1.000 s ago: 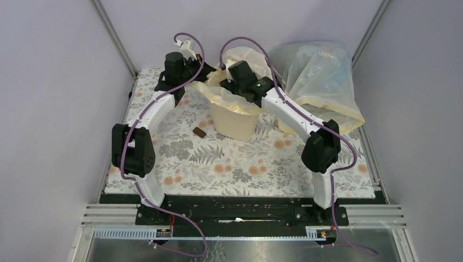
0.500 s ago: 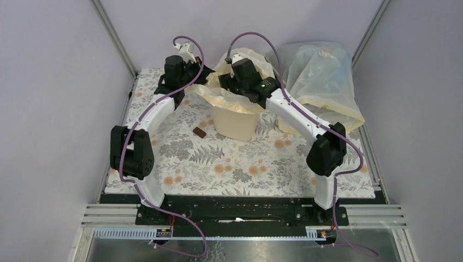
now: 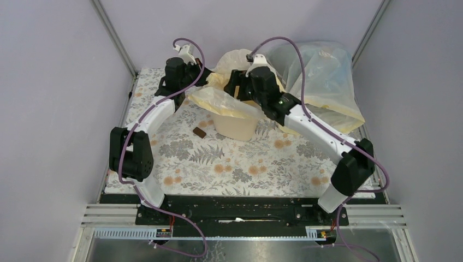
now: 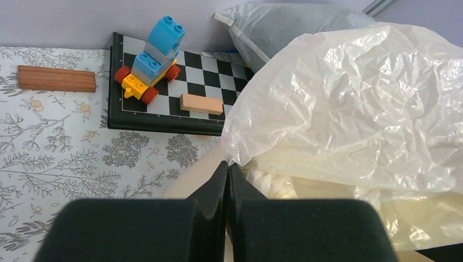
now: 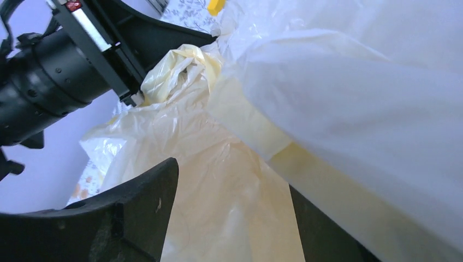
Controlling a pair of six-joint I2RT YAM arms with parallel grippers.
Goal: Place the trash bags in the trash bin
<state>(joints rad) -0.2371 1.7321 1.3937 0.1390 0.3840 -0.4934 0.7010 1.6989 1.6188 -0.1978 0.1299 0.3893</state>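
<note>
Evidently trash bag (image 4: pixel 349 109) is pinched by left gripper (image 4: pixel 227 170)

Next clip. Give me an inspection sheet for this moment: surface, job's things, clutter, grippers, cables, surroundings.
Surface: floral cloth lies flat over the table.
Job's things: trash bag is draped over the mouth of the trash bin, much of it billowing above.
Clutter: clear sack at far right; brown block beside the bin; checkerboard carrying a toy car and a pale wooden block; dark wooden block on the cloth.
Grippers: left gripper is shut, apparently pinching the bag's edge; right gripper is open, with bag film between its fingers.
Cables: purple cables arch above both wrists; no snag seen.
Surroundings: plain walls, metal frame.
</note>
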